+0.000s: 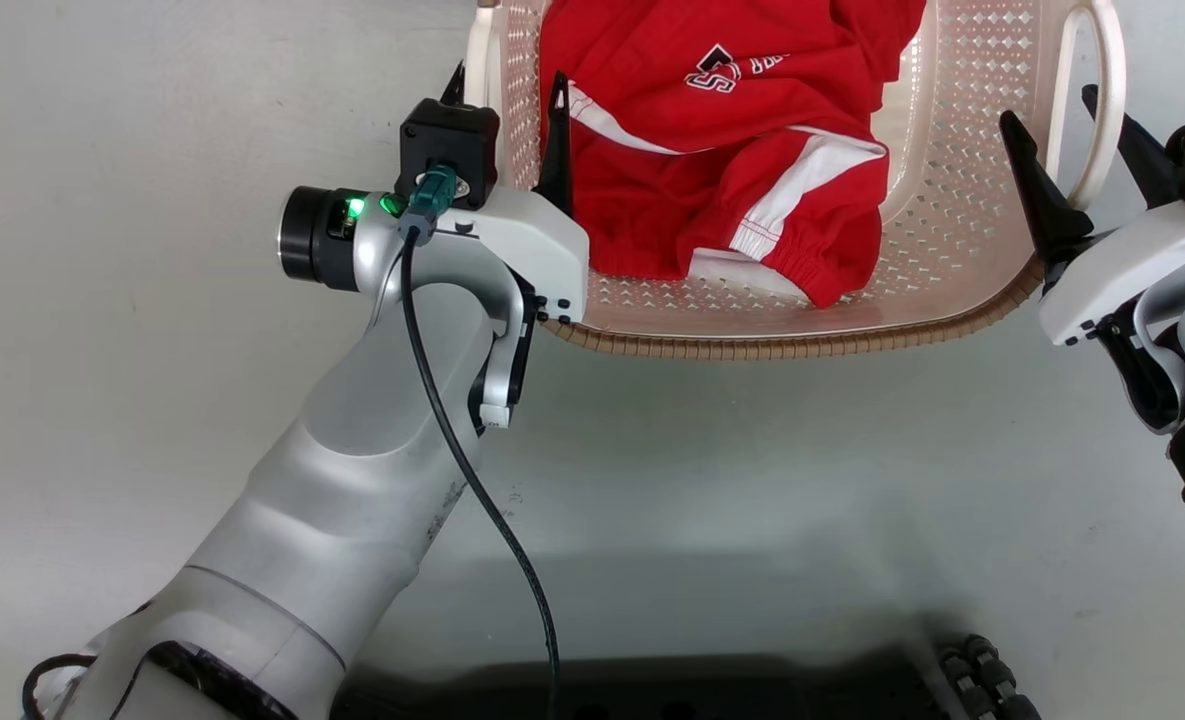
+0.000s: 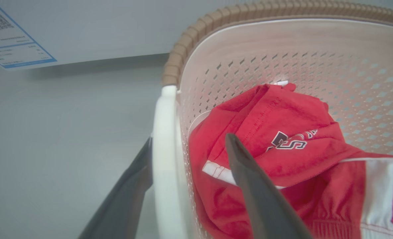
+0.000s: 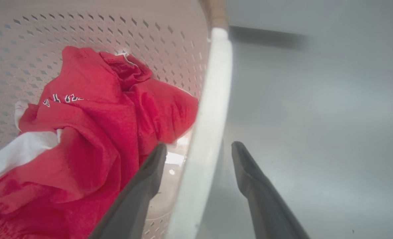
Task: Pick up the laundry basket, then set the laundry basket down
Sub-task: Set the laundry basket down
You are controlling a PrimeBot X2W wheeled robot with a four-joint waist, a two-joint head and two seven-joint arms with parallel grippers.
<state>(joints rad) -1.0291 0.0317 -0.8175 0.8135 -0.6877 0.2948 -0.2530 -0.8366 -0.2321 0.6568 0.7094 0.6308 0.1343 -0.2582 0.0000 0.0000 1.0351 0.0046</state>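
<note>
The laundry basket (image 1: 752, 346), cream with perforated walls and a brown woven-look rim, stands on the pale grey floor at the top of the head view. A red and white garment (image 1: 712, 150) lies in it. My left gripper (image 1: 508, 75) is open, one finger outside and one inside the basket's white left handle (image 2: 164, 149), without squeezing it. On the other side my right gripper (image 1: 1049, 103) is open too, its fingers (image 3: 249, 179) standing either side of the white right handle (image 3: 213, 99) with a gap. The far end of the basket is cut off.
Grey floor (image 1: 152, 300) lies left, right and in front of the basket. My dark wheeled base (image 1: 652, 690) is at the bottom edge. A white panel with a blue-edged printed label (image 2: 10, 43) stands beyond the basket's left side.
</note>
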